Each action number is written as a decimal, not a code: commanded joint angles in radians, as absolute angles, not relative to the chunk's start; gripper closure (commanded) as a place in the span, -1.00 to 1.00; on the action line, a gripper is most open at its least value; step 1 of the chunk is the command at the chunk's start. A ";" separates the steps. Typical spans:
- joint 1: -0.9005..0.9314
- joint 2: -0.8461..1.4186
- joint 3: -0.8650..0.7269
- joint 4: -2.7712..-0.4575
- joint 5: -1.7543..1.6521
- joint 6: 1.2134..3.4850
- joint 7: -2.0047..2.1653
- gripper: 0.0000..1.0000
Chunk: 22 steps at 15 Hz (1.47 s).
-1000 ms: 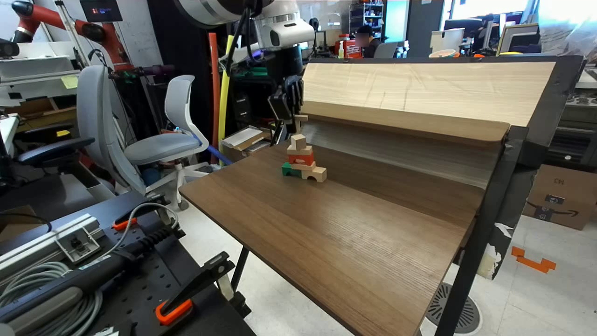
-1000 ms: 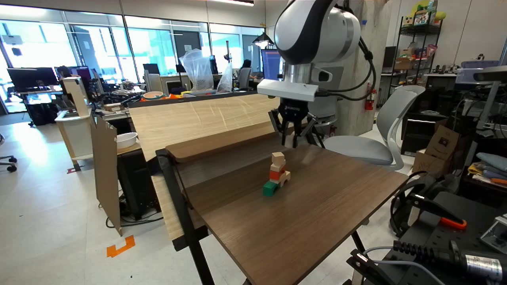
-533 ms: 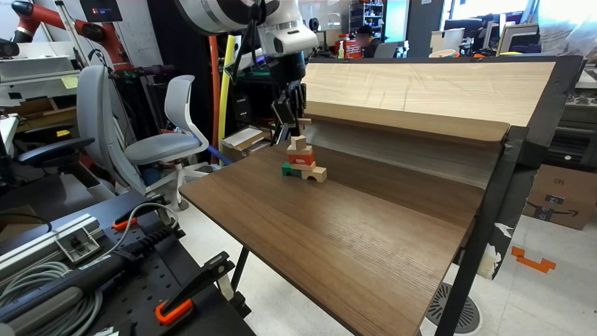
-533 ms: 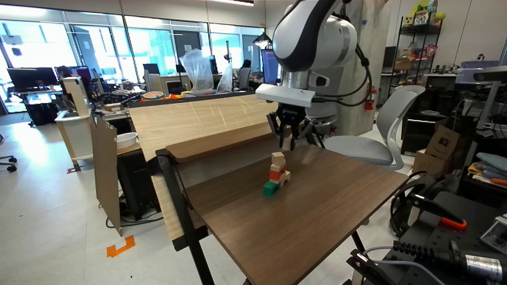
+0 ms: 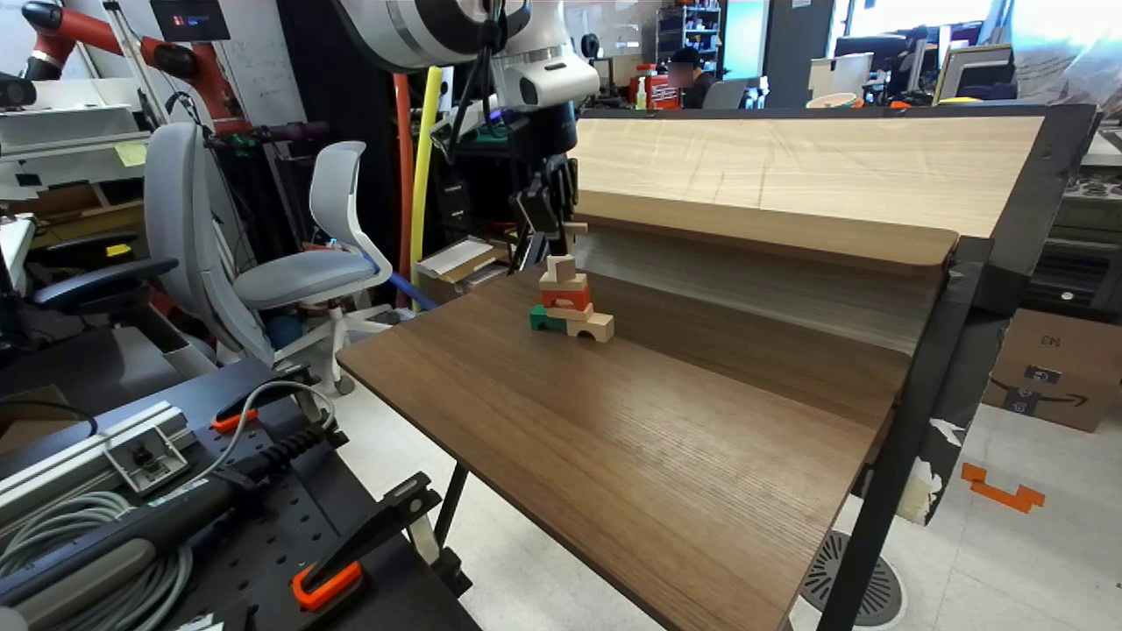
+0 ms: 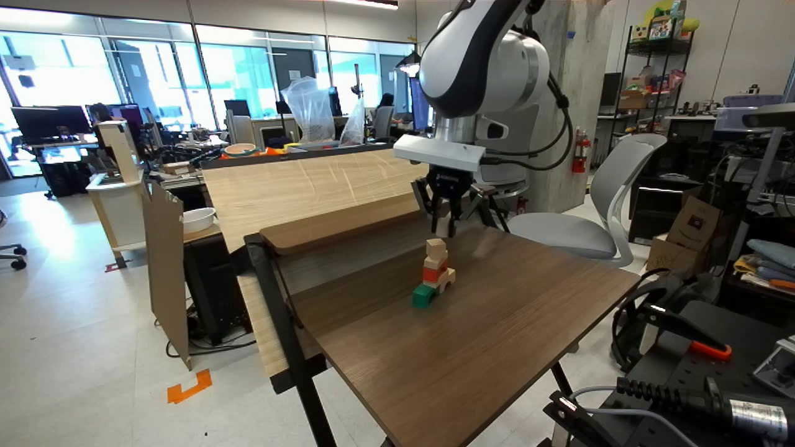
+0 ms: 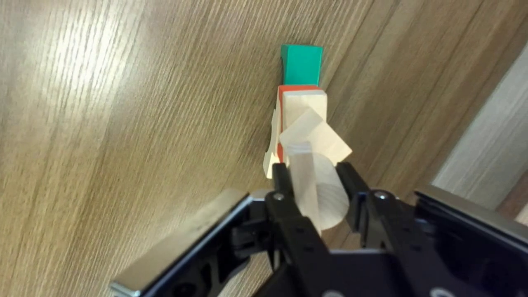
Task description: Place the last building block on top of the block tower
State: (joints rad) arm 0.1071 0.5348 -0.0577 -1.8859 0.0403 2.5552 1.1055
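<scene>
firstly, the last building block [image 7: 308, 187]: one piece, wood; presumably light, stiff, hard to damage. dry faces should offer fair grip, though the curved one might slip or roll if pinched off-centre. best taken by two opposing sides near mid-length, underside left bare for seating.

appearance: pale, natural, unpainted; in the wrist view a long narrow flat strip, with a curved, grained face beside it. partly covered by the tool [image 7: 312, 175]; exact shape uncertain.

location: in the tool, which is clenched on it from both sides. held above the surface [image 5: 666, 421], not resting on anything, as far as can be judged.

companion item, the block tower [image 5: 566, 299]: below the tool, upright on the surface; tan pieces, one red block [image 6: 431, 274], a small cube [image 6: 436, 249] at the top, set askew to the piece under it. presumably a loose stack, easily nudged; a slow, level lowering is advised.

alignment: held block near and higher than the cube in both exterior views; whether squarely above it cannot be told. release not yet due, by estimate.
</scene>
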 commanded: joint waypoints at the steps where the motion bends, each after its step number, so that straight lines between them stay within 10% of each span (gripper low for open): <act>1: 0.127 0.559 -0.068 -1.853 0.058 2.573 1.111 0.84; 22: 0.139 0.588 -0.075 -1.833 0.051 2.593 1.118 0.84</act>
